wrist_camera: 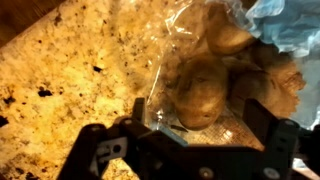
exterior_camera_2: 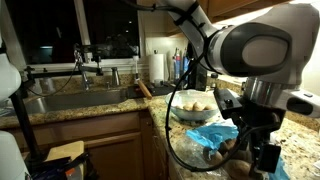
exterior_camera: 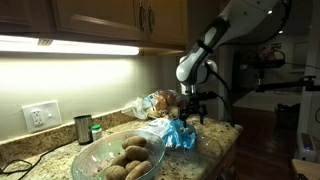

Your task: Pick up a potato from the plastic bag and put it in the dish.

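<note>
- Countertop [exterior_camera: 218,136] of speckled granite carries the scene.
- Dish [exterior_camera: 84,153], with several potatoes in it, sits near left, well apart from the arm.
- Plastic bag [wrist_camera: 185,35] lies crumpled under the wrist.
- Gripper [wrist_camera: 200,132] hangs just above it, fingers spread wide and empty.
- Potato [wrist_camera: 200,92], roundish under clear film, lies centred between the fingers, just beyond their tips; a straight descent should straddle it.

The arm [exterior_camera: 215,40] is being reached in from 1 o'clock in an exterior view. The gripper [exterior_camera: 193,112] is being pointed down toward 6 o'clock, with its jaws being held wide apart.
</note>
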`<state>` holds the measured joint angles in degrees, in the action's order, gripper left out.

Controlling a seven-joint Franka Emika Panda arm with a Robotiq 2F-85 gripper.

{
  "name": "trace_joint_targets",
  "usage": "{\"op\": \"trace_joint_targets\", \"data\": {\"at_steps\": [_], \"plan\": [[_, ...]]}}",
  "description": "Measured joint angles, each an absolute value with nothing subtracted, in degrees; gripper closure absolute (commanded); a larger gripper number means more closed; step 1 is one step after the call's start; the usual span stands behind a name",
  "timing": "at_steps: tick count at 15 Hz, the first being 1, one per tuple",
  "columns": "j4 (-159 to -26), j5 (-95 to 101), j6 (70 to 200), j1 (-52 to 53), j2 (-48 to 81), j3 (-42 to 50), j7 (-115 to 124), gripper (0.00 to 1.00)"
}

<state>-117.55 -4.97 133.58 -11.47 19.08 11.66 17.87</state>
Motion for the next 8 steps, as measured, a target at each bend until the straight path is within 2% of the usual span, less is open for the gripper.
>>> {"op": "trace_joint_targets", "data": {"at_steps": [8], "plan": [[-117.55, -3.86, 133.54, -11.18, 19.12, 12.39, 17.94, 0.00]]}}
